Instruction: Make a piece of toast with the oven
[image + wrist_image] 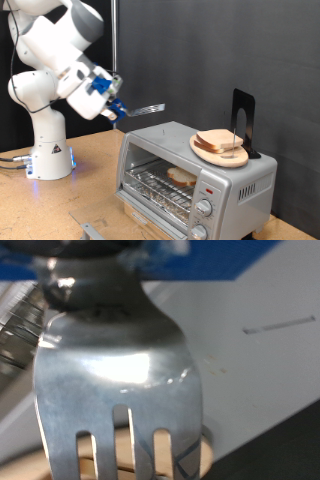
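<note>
In the exterior view my gripper is half open around the handle of a metal fork. It holds the fork level in the air, above and to the left of the oven, with the tines pointing toward the wooden plate. A single slice of toast lies on the wire rack inside the oven, and the front door looks let down. In the wrist view the fork fills the frame, with something beige behind its tines; the fingers are hidden.
The wooden plate on the oven's top holds piled bread slices. A black stand rises behind it. The robot base stands at the left of the wooden table. A metal object lies at the bottom edge.
</note>
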Available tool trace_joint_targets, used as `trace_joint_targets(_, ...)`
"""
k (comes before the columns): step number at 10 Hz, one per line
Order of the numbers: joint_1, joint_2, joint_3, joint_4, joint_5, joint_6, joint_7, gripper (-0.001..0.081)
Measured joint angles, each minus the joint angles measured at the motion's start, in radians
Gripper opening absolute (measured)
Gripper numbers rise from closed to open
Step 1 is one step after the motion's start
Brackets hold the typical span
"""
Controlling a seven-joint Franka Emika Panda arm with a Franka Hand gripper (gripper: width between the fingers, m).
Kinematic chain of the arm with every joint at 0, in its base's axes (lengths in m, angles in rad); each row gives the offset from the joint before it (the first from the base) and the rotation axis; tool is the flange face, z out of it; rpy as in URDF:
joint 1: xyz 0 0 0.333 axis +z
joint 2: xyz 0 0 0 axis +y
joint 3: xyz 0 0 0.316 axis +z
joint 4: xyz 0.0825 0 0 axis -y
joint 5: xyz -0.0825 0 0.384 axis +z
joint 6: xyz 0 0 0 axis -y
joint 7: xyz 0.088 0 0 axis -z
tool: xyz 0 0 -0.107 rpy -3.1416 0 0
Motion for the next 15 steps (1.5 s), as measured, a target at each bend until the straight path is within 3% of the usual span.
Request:
trace_joint_targets(2,0.055,0.011,0.068,-0.002,0.039,0.063,0.014,0.0409)
trace_joint_targets(5,0.158,0.059,0.16,-0.023,0.127,0.251,-0.02,0.0409)
trace_joint_targets(8,0.189,0.13,0.206,-0.027,0.144,0.317,-0.017,0.0409)
trace_joint_targets(11,0.225,0.189,0.209,-0.024,0.214,0.368,-0.038,0.0409)
trace_joint_targets(12,0.232,0.199,0.207,-0.019,0.24,0.372,-0.061,0.05)
trace_joint_targets(13,0.239,0.205,0.204,-0.014,0.272,0.373,-0.092,0.0652)
trace_joint_targets(14,0.242,0.205,0.202,-0.012,0.294,0.373,-0.114,0.0652)
trace_joint_targets(15,0.244,0.203,0.201,-0.008,0.317,0.371,-0.134,0.0758)
